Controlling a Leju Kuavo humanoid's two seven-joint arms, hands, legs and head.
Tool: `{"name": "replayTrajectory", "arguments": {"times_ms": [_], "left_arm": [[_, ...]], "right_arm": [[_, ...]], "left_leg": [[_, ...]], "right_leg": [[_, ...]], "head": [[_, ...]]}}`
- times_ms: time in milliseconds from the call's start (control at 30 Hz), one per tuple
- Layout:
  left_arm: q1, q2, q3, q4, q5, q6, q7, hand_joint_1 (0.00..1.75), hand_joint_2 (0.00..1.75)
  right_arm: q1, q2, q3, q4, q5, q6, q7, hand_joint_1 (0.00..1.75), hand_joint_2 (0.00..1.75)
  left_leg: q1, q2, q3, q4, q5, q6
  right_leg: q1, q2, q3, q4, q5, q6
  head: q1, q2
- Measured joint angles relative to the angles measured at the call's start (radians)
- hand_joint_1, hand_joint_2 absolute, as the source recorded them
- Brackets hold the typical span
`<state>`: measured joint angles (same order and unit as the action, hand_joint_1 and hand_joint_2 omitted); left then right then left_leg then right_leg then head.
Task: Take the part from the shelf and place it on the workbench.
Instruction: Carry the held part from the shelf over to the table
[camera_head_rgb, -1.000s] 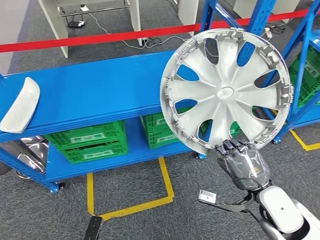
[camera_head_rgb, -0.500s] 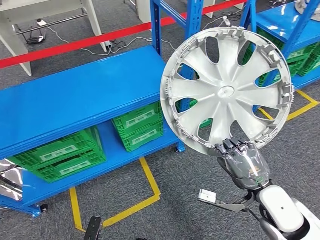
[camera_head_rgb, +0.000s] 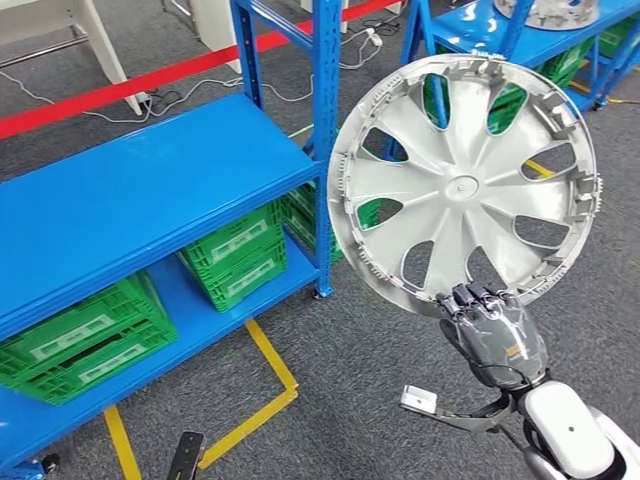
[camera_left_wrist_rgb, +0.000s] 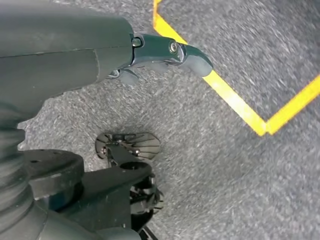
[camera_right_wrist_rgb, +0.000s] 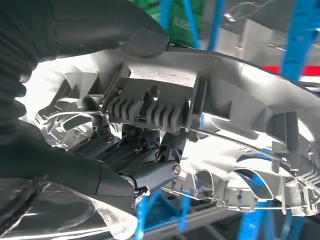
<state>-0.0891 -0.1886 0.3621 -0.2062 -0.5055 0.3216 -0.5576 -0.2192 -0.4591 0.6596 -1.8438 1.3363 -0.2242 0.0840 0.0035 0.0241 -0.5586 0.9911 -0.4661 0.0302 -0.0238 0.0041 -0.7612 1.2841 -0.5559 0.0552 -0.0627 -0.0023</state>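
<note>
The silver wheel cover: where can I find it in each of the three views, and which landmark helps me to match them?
Head view: the wheel cover stands upright, upper right, its lower rim gripped by the right hand.
Left wrist view: it is not in this picture.
Right wrist view: its ribbed inner side spans the frame, close up.
Shared landmark: the blue shelf post, seen behind the cover in the right wrist view too.

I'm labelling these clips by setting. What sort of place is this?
Probably a factory or warehouse parts area: blue steel shelving holding green crates, yellow floor tape, and a hubcap in the right hand.
</note>
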Motion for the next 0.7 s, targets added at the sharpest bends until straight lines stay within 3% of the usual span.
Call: {"name": "replayTrajectory", "arguments": {"times_ms": [33,100,167,200,267,333,400,433,467,500,533,567,633,700], "left_arm": [[-0.001,0.0,0.0,0.0,0.0,0.0,-0.001,0.0,1.75],[-0.004,-0.001,0.001,0.0,0.0,-0.001,-0.006,0.0,1.75],[-0.005,-0.002,0.002,0.0,-0.005,-0.004,-0.013,0.0,1.75],[-0.005,-0.002,0.002,0.0,-0.01,-0.005,-0.015,0.0,1.75],[-0.006,-0.003,0.002,0.0,-0.022,-0.008,-0.019,0.0,1.75],[-0.008,-0.004,0.002,0.0,-0.03,-0.01,-0.021,0.0,1.75],[-0.008,-0.004,0.001,0.0,-0.033,-0.012,-0.021,0.0,1.75],[-0.007,-0.004,0.001,0.0,-0.033,-0.012,-0.021,0.0,1.75],[-0.006,-0.004,0.001,0.0,-0.033,-0.013,-0.021,0.0,1.75],[-0.005,-0.003,0.001,0.0,-0.033,-0.013,-0.021,0.0,1.75],[-0.005,-0.003,0.001,0.0,-0.033,-0.013,-0.021,0.0,1.75],[-0.005,-0.003,0.001,0.0,-0.034,-0.014,-0.021,0.0,1.75],[-0.008,-0.002,0.001,0.0,-0.034,-0.014,-0.021,0.0,1.75],[-0.01,0.0,0.001,0.0,-0.034,-0.013,-0.021,0.0,1.75]], "right_arm": [[0.009,0.0,-0.003,-0.001,0.006,-0.005,0.003,1.75,1.75],[0.04,-0.001,-0.016,-0.007,0.024,-0.024,0.01,1.75,1.75],[0.08,-0.002,-0.032,-0.017,0.041,-0.052,0.013,1.75,1.75],[0.101,-0.002,-0.041,-0.022,0.049,-0.067,0.015,1.75,1.75],[0.142,-0.002,-0.057,-0.033,0.06,-0.087,0.02,1.75,1.75],[0.173,-0.002,-0.071,-0.044,0.065,-0.097,0.024,1.75,1.75],[0.188,-0.002,-0.079,-0.049,0.066,-0.101,0.026,1.75,1.75],[0.193,-0.002,-0.081,-0.049,0.066,-0.103,0.027,1.75,1.75],[0.198,-0.002,-0.082,-0.05,0.067,-0.104,0.027,1.75,1.75],[0.202,-0.002,-0.084,-0.05,0.067,-0.105,0.027,1.75,1.75],[0.207,-0.002,-0.087,-0.05,0.067,-0.105,0.027,1.75,1.75],[0.21,-0.002,-0.089,-0.05,0.067,-0.105,0.027,1.75,1.75],[0.215,-0.002,-0.092,-0.054,0.068,-0.106,0.027,1.75,1.75],[0.217,-0.002,-0.094,-0.058,0.068,-0.107,0.027,1.75,1.75]], "left_leg": [[0.0,0.015,0.0,0.0,-0.001,-0.001],[-0.001,0.039,0.001,0.002,-0.004,-0.007],[-0.007,0.056,0.001,0.008,-0.009,-0.017],[-0.01,0.064,0.001,0.011,-0.01,-0.022],[-0.009,0.078,0.001,0.013,-0.013,-0.03],[-0.004,0.052,-0.009,0.045,-0.043,-0.04],[0.0,0.005,-0.052,0.155,-0.11,-0.045],[0.0,-0.007,-0.082,0.226,-0.141,-0.044],[-0.001,-0.013,-0.107,0.282,-0.161,-0.043],[-0.002,-0.015,-0.118,0.307,-0.161,-0.039],[-0.004,-0.018,-0.11,0.291,-0.141,-0.032],[-0.007,-0.026,-0.085,0.239,-0.106,-0.024],[-0.013,-0.071,-0.021,0.101,-0.041,0.0],[-0.017,-0.106,0.011,0.026,-0.023,0.015]], "right_leg": [[0.0,-0.006,0.021,-0.029,0.018,0.001],[0.001,-0.041,0.102,-0.164,0.066,0.002],[0.005,-0.068,0.16,-0.26,0.086,-0.008],[0.008,-0.07,0.167,-0.274,0.085,-0.016],[0.009,-0.047,0.164,-0.271,0.09,-0.03],[0.007,-0.026,0.16,-0.272,0.095,-0.042],[0.007,-0.004,0.157,-0.273,0.099,-0.051],[0.009,0.009,0.156,-0.273,0.1,-0.054],[0.011,0.022,0.154,-0.273,0.102,-0.056],[0.014,0.036,0.153,-0.273,0.103,-0.057],[0.016,0.051,0.153,-0.273,0.104,-0.058],[0.018,0.065,0.153,-0.273,0.106,-0.059],[0.019,0.09,0.152,-0.273,0.11,-0.057],[0.014,0.112,0.144,-0.273,0.116,-0.049]], "head": [[0.0,0.0],[0.0,0.0],[-0.003,0.0],[-0.005,0.0],[-0.008,0.0],[-0.009,0.0],[-0.011,0.0],[-0.011,0.0],[-0.01,0.0],[-0.01,0.0],[-0.01,0.0],[-0.01,0.0],[-0.009,0.0],[-0.01,0.0]]}}
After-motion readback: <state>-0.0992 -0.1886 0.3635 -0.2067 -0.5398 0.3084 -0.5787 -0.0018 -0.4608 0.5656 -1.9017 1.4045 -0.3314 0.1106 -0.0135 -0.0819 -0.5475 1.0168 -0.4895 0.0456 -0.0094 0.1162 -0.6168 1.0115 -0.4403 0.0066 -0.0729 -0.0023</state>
